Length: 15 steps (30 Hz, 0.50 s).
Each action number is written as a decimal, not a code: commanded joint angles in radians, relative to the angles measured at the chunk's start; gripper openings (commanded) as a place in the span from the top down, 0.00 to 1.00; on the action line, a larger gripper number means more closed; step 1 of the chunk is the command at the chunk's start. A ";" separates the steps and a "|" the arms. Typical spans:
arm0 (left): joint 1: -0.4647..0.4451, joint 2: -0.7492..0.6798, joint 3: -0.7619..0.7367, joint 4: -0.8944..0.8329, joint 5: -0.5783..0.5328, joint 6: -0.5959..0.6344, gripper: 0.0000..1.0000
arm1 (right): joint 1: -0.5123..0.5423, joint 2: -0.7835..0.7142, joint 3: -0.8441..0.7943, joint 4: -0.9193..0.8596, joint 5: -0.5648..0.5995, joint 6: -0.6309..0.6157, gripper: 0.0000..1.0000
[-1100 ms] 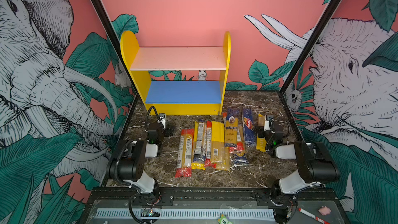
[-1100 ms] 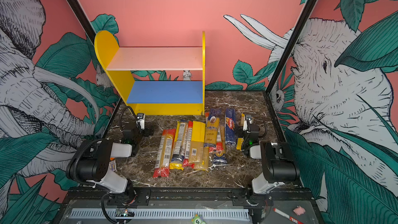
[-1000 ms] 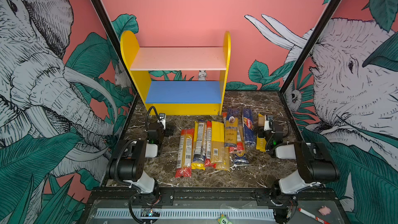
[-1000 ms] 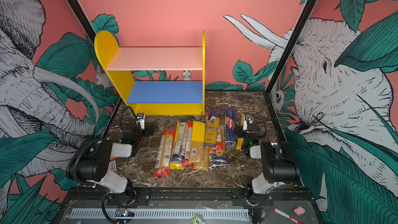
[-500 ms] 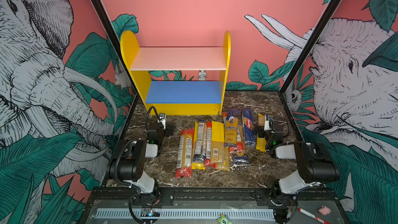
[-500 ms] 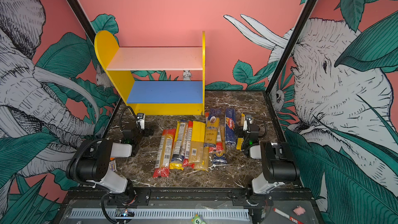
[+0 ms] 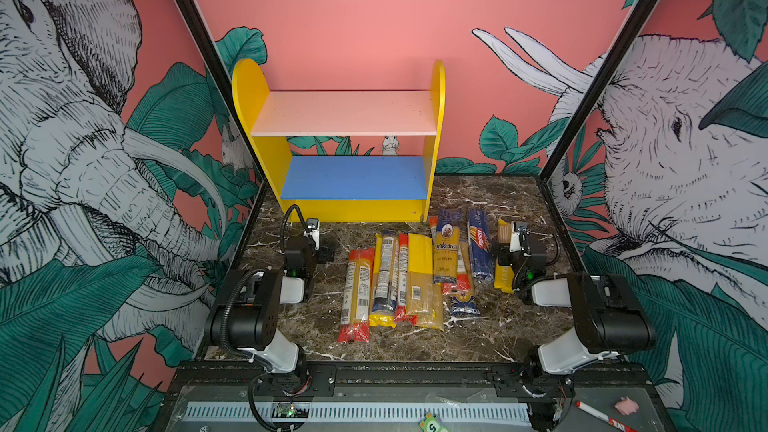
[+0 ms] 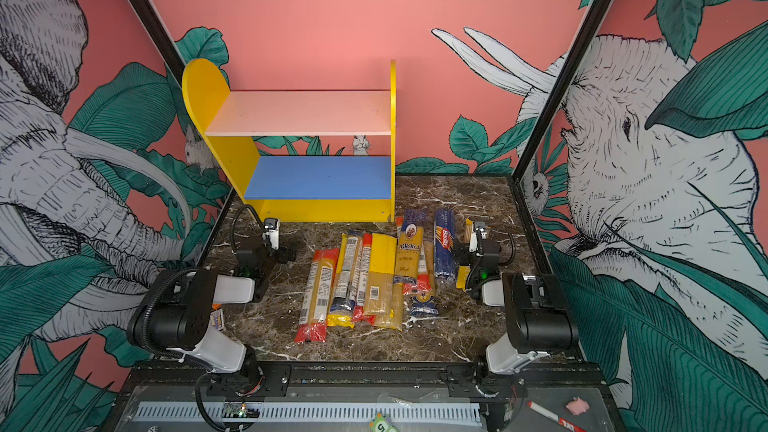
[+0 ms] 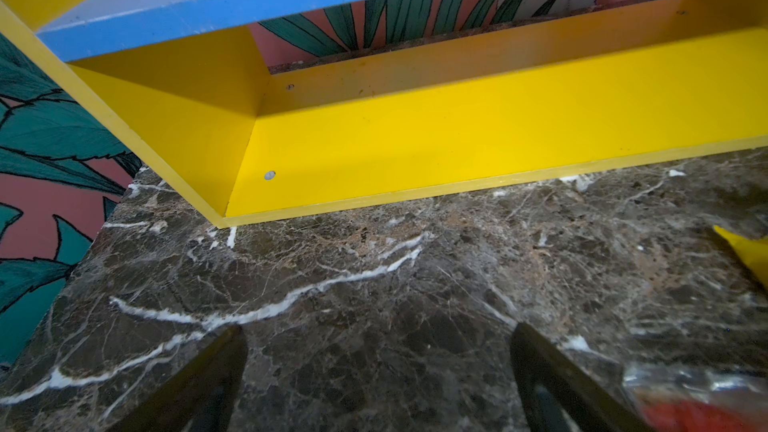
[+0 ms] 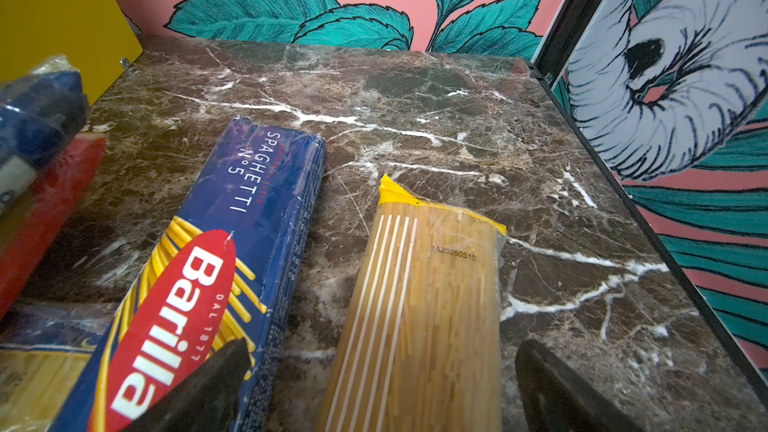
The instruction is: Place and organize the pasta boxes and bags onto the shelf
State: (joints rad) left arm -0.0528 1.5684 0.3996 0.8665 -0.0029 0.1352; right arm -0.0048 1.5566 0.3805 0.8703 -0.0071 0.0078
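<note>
Hiding yellow bag (image 7: 503,281) (partly): right gripper (image 10: 384,353).

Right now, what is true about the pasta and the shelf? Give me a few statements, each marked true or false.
1. Both boards of the shelf are bare. True.
2. The Barilla box stands upright. False: it lies flat on the table.
3. The right claw grips a bag. False: it is open over the yellow-ended bag, holding nothing.
4. The left claw is open above a bare patch of table. True.
</note>
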 commanded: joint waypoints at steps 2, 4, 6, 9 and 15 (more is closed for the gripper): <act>0.010 -0.015 0.019 -0.012 0.021 0.000 0.00 | 0.003 -0.007 0.017 0.025 0.014 0.001 0.01; 0.011 -0.015 0.019 -0.011 0.020 0.000 0.01 | 0.005 -0.014 0.024 0.001 -0.016 -0.013 0.01; 0.010 -0.015 0.021 -0.014 0.021 0.000 0.01 | 0.004 -0.017 0.026 -0.009 -0.022 -0.013 0.01; 0.012 -0.015 0.021 -0.014 0.021 0.000 0.03 | 0.004 -0.015 0.028 -0.007 -0.021 -0.013 0.01; 0.012 -0.020 0.017 -0.012 0.021 0.000 0.07 | 0.003 -0.013 0.019 0.015 -0.019 -0.012 0.01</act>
State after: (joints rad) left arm -0.0479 1.5684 0.4049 0.8639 0.0082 0.1322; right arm -0.0048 1.5566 0.3897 0.8467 -0.0193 0.0067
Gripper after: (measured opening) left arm 0.938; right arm 0.990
